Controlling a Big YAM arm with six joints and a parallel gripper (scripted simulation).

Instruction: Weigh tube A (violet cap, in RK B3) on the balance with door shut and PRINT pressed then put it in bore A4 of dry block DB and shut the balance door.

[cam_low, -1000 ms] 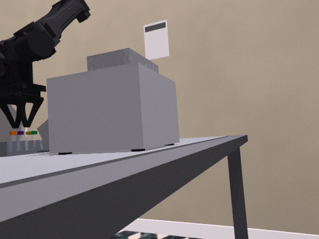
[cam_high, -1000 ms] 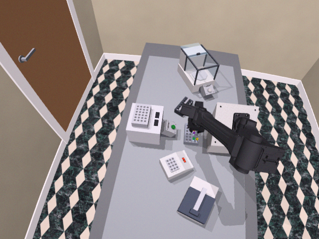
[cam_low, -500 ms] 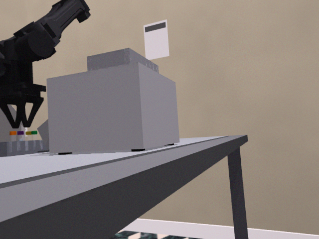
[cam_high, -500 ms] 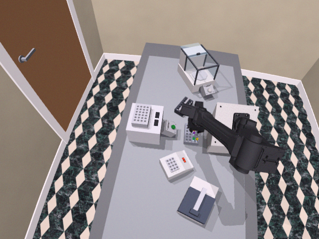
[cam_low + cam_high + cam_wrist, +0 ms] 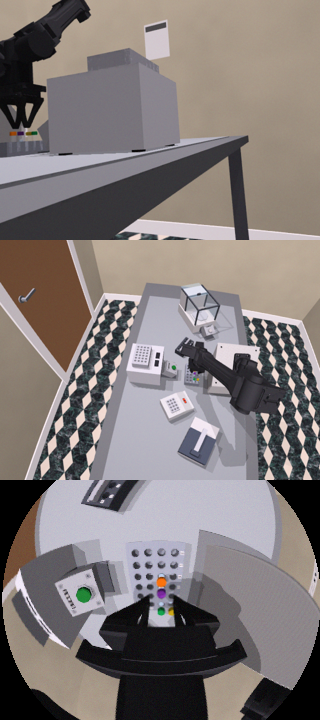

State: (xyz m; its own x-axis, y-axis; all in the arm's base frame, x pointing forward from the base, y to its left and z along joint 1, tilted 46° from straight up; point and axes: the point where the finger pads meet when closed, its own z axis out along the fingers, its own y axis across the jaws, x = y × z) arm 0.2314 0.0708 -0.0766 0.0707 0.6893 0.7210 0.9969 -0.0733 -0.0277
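The violet-capped tube A (image 5: 194,373) (image 5: 20,133) (image 5: 161,594) stands in the rack RK (image 5: 186,382) (image 5: 154,559), between the orange cap (image 5: 12,133) (image 5: 161,582) and the green cap (image 5: 194,378) (image 5: 161,612). My gripper (image 5: 21,127) (image 5: 161,598) is partly open and empty, pointing down just above the caps. Its fingertips lie either side of the violet cap's column in the wrist view. The balance BAL (image 5: 188,319) has its door (image 5: 192,289) slid back, its pan (image 5: 199,315) bare and the PRINT key (image 5: 210,330) in front. The dry block DB (image 5: 186,407) shows empty bores.
A yellow cap (image 5: 197,379) (image 5: 171,612) is beside the green one. The mixer MX (image 5: 144,376) (image 5: 95,111) with its green button (image 5: 173,367) (image 5: 83,595) stands behind the rack. The dark magnet block MG (image 5: 178,349) lies toward the balance. The spectrophotometer SP (image 5: 211,427) is beyond DB.
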